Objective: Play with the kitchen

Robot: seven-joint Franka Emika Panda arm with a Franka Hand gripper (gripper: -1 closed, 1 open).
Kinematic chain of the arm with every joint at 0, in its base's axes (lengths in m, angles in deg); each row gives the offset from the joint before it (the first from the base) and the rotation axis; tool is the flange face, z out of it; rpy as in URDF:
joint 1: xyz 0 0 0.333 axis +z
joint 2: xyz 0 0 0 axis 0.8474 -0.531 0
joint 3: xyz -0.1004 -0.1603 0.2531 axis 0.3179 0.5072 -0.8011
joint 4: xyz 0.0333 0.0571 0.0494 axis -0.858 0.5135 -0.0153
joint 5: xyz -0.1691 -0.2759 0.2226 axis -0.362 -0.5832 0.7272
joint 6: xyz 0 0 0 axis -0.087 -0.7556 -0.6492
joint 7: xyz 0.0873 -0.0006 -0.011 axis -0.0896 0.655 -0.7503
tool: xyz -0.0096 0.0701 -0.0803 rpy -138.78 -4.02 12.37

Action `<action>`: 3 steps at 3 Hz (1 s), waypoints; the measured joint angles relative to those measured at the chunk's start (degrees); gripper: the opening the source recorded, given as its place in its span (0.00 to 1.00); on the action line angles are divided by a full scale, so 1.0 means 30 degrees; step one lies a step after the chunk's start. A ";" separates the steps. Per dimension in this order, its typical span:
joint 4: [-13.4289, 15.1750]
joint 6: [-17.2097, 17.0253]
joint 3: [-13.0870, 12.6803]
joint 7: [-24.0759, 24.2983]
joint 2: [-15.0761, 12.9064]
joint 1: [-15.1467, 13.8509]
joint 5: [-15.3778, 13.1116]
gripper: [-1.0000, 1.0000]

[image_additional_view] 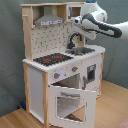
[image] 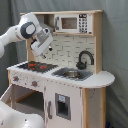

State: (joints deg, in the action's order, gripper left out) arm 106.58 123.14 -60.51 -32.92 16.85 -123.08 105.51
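The kitchen is a tall white and light-wood toy with a black stovetop, a grey sink and a curved black faucet. A microwave sits on its top shelf. In the second exterior view the kitchen shows its hood, and its oven door hangs open and tilted forward. My gripper hovers in front of the counter and the tiled back wall, holding nothing that I can see. In the second exterior view the gripper is above the faucet.
My white arm reaches in from the first exterior view's left. A grey curtain hangs behind the kitchen. The wooden floor lies in front of and beside it. The rounded counter end juts out past the sink.
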 joint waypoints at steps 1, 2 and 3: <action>-0.0318 -0.0449 0.0112 0.0255 0.1797 0.0818 -0.0088 1.00; -0.0320 -0.0967 0.0660 0.0255 0.3488 0.1778 -0.0441 1.00; -0.0320 -0.1679 0.1039 0.0260 0.5099 0.2934 -0.0943 1.00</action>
State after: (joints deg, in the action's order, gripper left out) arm 105.62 118.10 -57.40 -32.14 32.14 -114.28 102.68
